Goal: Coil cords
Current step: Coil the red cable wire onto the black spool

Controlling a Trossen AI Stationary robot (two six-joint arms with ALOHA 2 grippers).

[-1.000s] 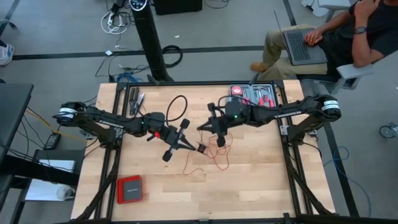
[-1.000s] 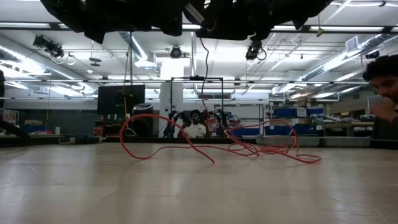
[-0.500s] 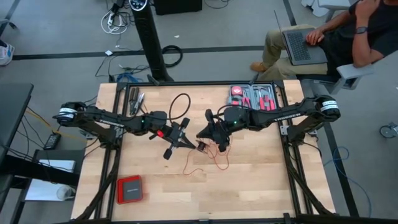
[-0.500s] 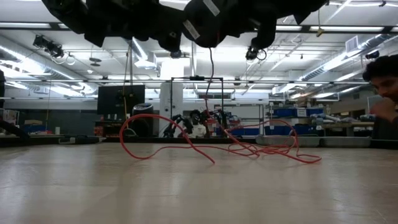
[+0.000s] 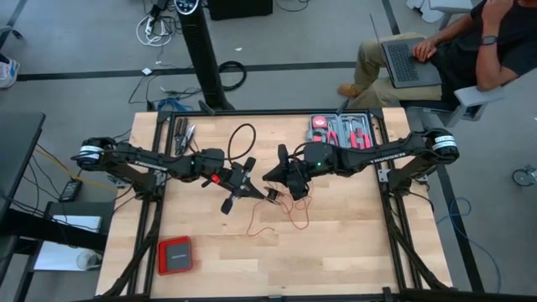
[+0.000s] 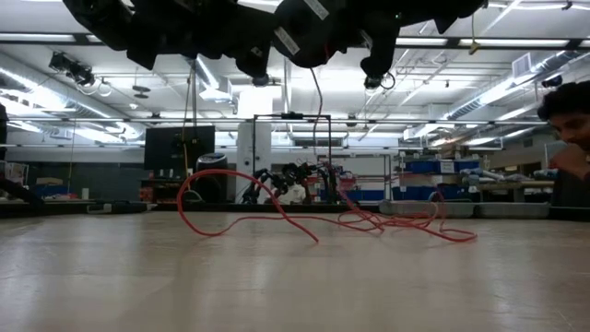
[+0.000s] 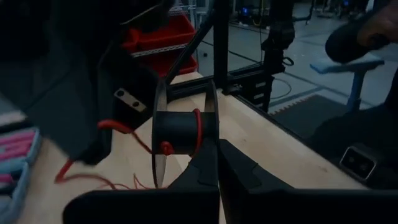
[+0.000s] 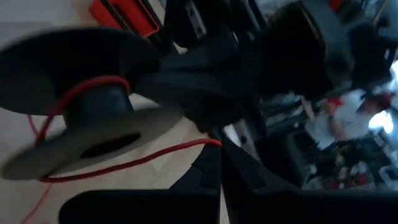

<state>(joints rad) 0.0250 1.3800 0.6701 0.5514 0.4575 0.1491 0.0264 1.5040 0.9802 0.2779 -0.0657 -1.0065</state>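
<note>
Cord [image 5: 281,214] of thin red wire lies loose near the middle of the worktop [image 5: 336,252], and one end goes around a small black spool [image 7: 180,134]. Left gripper [image 5: 252,186] and right gripper [image 5: 270,176] meet at this spool; the fingers of both are pressed together. At 1 o'clock a grey tray [image 5: 342,130] holds red-handled tools. At 7 o'clock lies a flat red box [image 5: 175,255].

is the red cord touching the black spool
Touching. The left wrist view shows the red cord wrapped around the core of the black spool; the right wrist view shows the same loop.
</note>
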